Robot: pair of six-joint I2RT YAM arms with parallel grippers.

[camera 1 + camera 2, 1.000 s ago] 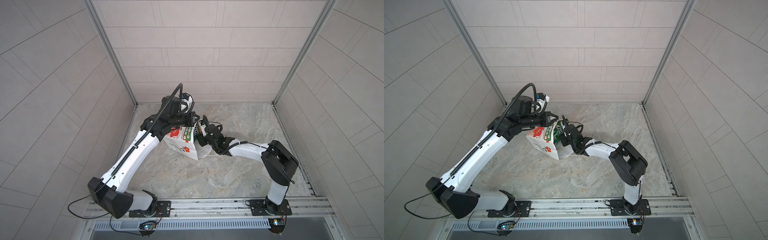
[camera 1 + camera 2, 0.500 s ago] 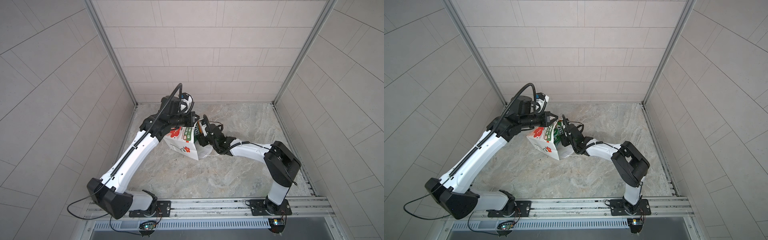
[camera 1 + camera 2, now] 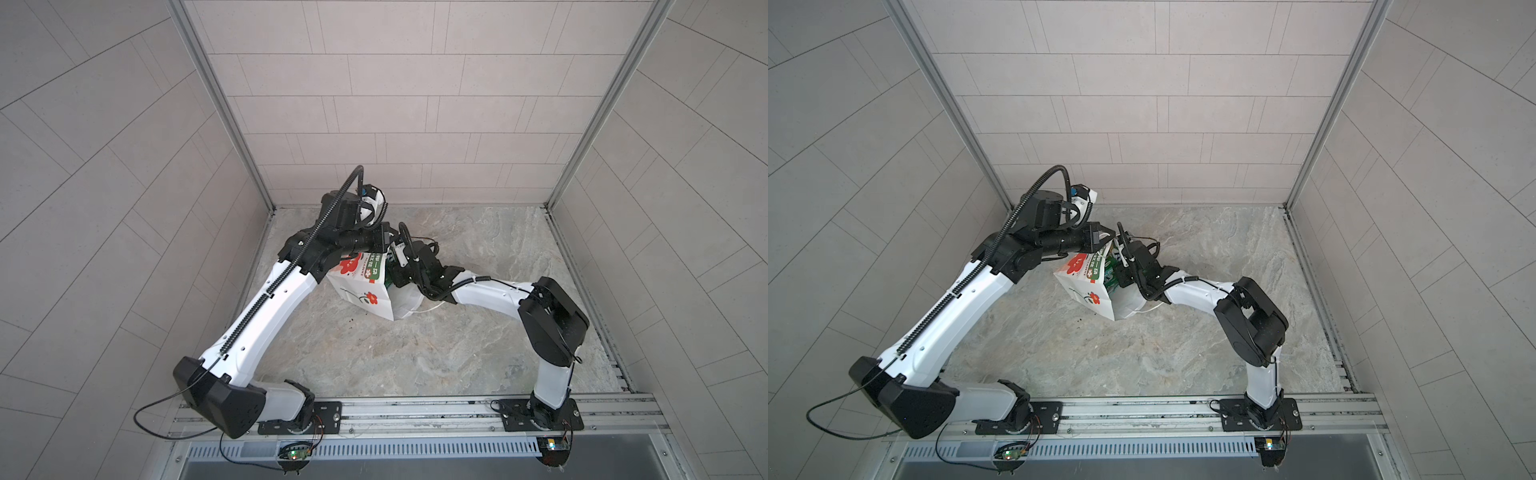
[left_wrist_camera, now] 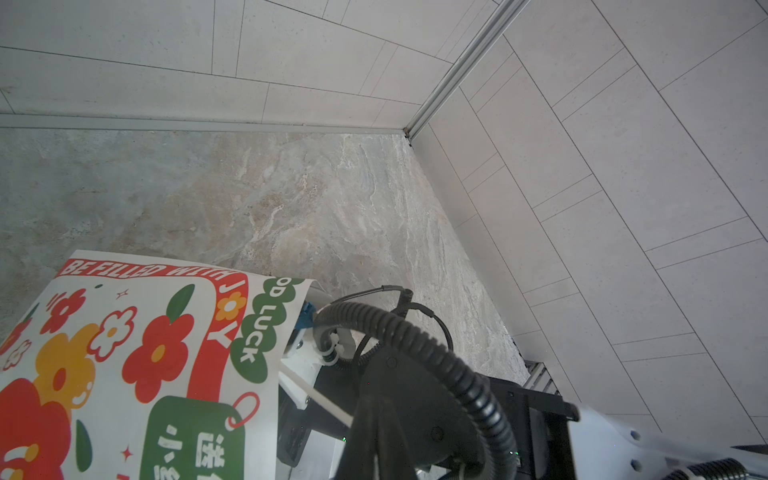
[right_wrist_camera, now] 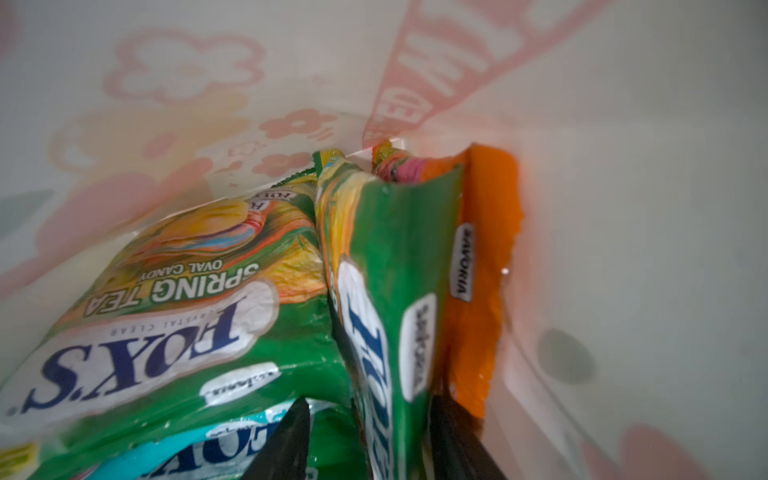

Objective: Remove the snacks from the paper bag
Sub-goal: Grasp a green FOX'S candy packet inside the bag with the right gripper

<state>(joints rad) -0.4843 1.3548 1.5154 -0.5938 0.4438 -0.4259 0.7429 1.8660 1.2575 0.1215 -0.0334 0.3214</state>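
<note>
While tipped on its side, paper bag [image 3: 365,291] [image 3: 1086,291]: rests on the table [image 3: 415,353] left of centre in both top views, mouth turned toward the right arm [image 3: 490,293], upper edge raised.
Left gripper [image 3: 384,242]: clamped shut, apparently pinching the bag's white handle. Fingertips too small and dark to make out from above. In frame at the left wrist, where the flowered panel and a black cable also show.
Right gripper [image 5: 370,401]: buried in the bag's mouth and hidden from above. At the right wrist, fingers [image 5: 291,436] parted, straddling the upright green packet [image 5: 386,270]. Gap showing on one side, so not clamped.
Snacks: all inside the bag, some green showing in both top views.
Flat green packet [image 5: 187,291]: lies against one wall of the bag, label readable though blurred.
Orange packet [image 5: 482,270]: squeezed between the upright green one and the bag's wall, mostly covered.
Teal packet [image 5: 199,453]: cut off by the frame edge, only a corner visible.
Count: four packets told apart; beyond that, impossible to say.
</note>
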